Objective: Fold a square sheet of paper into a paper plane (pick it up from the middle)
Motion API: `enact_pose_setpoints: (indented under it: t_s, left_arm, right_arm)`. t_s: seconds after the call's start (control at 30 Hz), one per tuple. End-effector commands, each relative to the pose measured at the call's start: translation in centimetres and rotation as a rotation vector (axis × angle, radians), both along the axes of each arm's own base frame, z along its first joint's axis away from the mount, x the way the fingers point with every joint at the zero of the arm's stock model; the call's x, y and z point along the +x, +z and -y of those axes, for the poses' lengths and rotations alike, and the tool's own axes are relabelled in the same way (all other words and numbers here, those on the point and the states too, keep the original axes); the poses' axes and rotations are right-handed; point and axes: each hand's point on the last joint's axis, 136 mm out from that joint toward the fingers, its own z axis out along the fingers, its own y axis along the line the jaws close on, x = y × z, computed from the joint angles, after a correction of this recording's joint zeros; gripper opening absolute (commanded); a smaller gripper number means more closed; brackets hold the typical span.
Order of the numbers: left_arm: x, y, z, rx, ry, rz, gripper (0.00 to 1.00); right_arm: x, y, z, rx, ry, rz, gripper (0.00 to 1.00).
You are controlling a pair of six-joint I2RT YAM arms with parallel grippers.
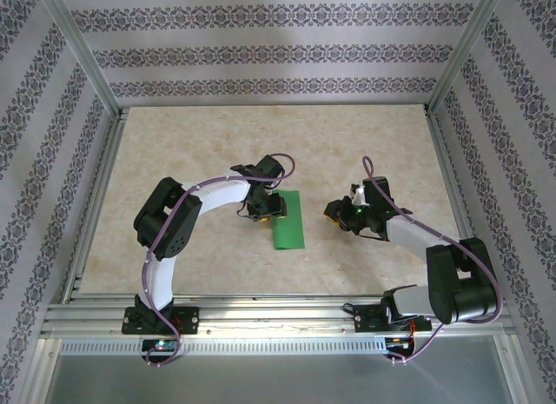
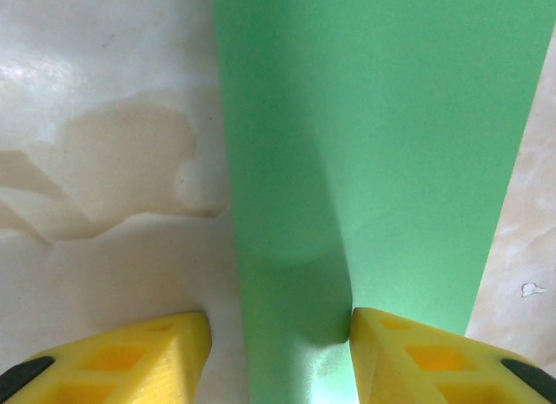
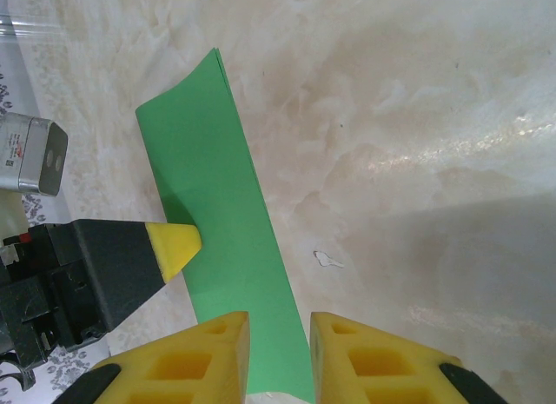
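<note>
The top view looks steeply down from above and behind the arm bases, taking in the whole bench. Each wrist view sits close over the bench, looking past its own yellow fingers. All three share the green paper mid-bench.

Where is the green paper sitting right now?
In the top view the green paper lies on the table near its centre, with the left gripper at its left part and the right gripper off to its right, apart from it.
</note>
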Motion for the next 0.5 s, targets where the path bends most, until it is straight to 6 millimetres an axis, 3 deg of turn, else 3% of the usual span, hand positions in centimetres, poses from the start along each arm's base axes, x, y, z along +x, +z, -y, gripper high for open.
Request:
enact_pose_setpoints:
  t_s: [0.0,0.47]
  left_arm:
    - [-0.67,-3.56,-2.54,0.143,0.023,-0.025,0.48]
    - [-0.52,-3.03,-3.16,0.181,0.008,-0.011,0.48]
  right_arm:
    - [-0.44,-0.53,-0.1,0.009,0.007,-0.016,0.26]
    - [-0.43,-0.53,-0.15,0.01,0.01,-0.017,0.26]
